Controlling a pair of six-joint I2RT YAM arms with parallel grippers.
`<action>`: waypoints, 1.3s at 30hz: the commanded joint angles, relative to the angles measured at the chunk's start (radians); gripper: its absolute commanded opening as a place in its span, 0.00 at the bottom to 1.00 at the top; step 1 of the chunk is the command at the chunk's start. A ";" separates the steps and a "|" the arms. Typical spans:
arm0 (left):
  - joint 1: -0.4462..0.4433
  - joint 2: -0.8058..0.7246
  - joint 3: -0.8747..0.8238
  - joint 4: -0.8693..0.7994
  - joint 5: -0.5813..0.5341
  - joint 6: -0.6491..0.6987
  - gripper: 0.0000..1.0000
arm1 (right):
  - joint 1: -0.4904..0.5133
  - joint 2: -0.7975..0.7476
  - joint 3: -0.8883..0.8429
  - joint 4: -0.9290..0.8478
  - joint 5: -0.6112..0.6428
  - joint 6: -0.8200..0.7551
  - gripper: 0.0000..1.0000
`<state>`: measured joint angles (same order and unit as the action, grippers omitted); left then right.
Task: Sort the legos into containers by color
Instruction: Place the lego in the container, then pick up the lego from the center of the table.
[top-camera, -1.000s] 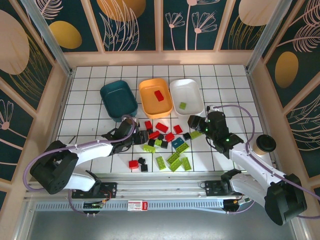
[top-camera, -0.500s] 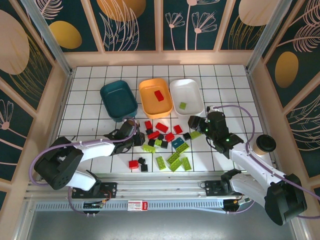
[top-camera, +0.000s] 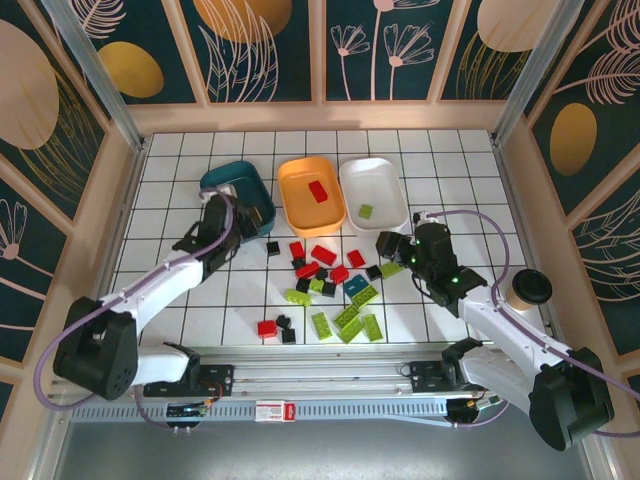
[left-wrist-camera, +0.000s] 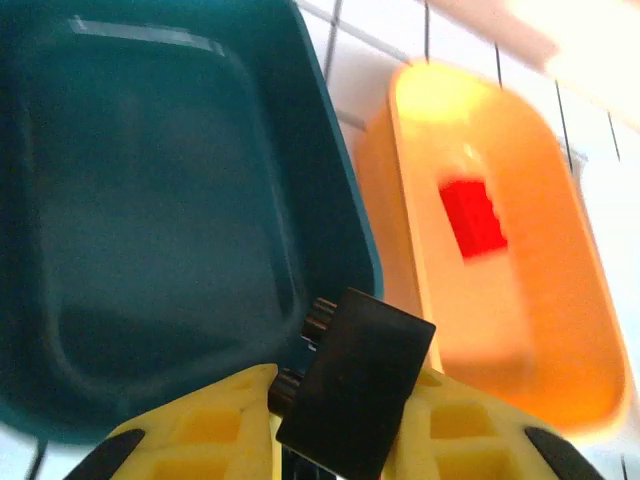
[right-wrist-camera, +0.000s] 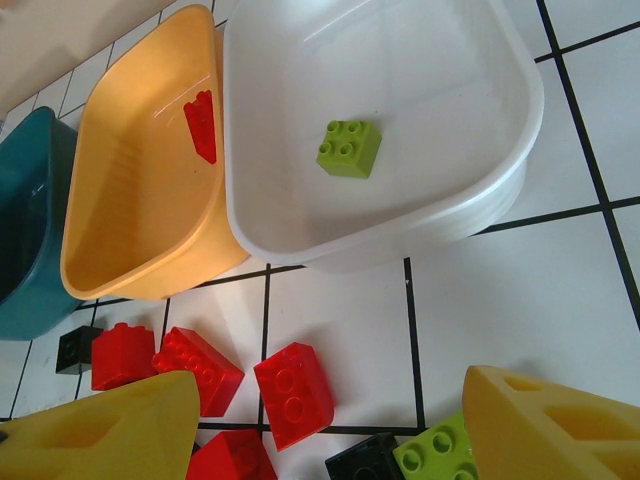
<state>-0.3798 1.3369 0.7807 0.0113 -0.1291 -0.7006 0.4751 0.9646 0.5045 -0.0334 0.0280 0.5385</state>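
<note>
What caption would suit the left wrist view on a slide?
Left gripper holds a black brick at the teal tub's rim; the orange tub beside it contains one red brick.

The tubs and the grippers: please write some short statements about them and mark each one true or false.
1. The left gripper is shut on a black brick. True.
2. The orange tub holds a green brick. False: it holds a red brick.
3. One lime green brick lies in the white tub. True.
4. The right gripper grips a red brick. False: it is open, holding nothing.
</note>
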 joint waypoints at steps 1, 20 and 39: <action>0.068 0.121 0.101 -0.028 -0.051 0.004 0.16 | 0.008 0.003 -0.017 0.028 0.004 0.014 0.70; 0.152 0.557 0.520 -0.107 -0.083 0.027 0.49 | 0.007 -0.030 -0.051 0.007 -0.007 0.014 0.71; -0.065 -0.222 -0.161 0.159 0.134 -0.132 0.99 | 0.015 -0.005 -0.157 -0.013 -0.055 0.073 0.71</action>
<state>-0.4305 1.1725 0.6956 0.1246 -0.0257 -0.7807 0.4808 0.9543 0.3744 -0.0349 -0.0280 0.5762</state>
